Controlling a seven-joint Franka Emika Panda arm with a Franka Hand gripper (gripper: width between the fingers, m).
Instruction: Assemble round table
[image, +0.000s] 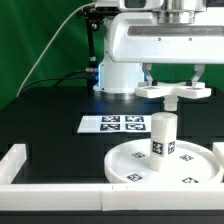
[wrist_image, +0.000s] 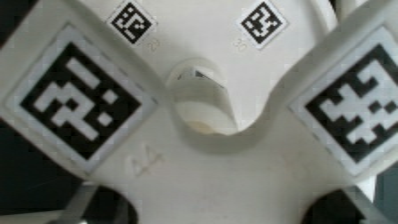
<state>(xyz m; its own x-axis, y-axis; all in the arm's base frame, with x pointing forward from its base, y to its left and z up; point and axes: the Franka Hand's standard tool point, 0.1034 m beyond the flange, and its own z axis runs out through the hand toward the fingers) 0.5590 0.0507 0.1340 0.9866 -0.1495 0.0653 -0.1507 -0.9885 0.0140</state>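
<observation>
Exterior view gives me the whole layout: the large round disc (image: 163, 164) lies flat on the black table (image: 50, 110) at the exterior view's right, pushed into the corner made by the white border rails (image: 60, 189). On the disc's middle the short post (image: 162, 135) stands upright, a tag on its side. Above the post, clear of its top, the X-shaped cross base (image: 174, 92) hangs level under the gripper (image: 176, 78). Silver-grey fingers (image: 148, 74) come down on either side of the base, and I read them as clamped on it, fairly wide apart, though the contact itself is too small to see from here.

Behind the disc, toward the exterior view's left, the marker board (image: 114, 124) lies flat, well apart from the arm's white body (image: 150, 45).

Wrist view shows me the view from close above: the cross base (wrist_image: 196, 110) fills most of the picture, its arms spreading from a central hub with a socket, tags on each arm. Dark finger pads (wrist_image: 107, 205) peek out at the frame's edge. Both disc and post appear there, beyond the base.
</observation>
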